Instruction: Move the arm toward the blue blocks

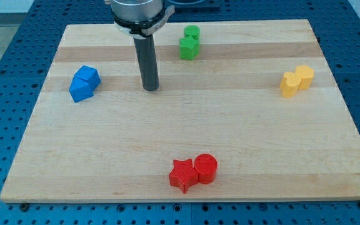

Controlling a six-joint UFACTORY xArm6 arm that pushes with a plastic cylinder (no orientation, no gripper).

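Note:
Two blue blocks touch each other at the view's left: an upper one (88, 75) and a lower one (79, 89), both faceted. My tip (150, 88) stands on the board to their right, about a hundred pixels away, at roughly the same height in the view. Nothing lies between my tip and the blue blocks.
Two green blocks (190, 42) sit at the view's top, right of the rod. Two yellow blocks (297, 80) sit at the view's right. A red star (183, 175) touches a red cylinder (205, 168) at the view's bottom. The wooden board (230, 125) ends on a blue perforated table.

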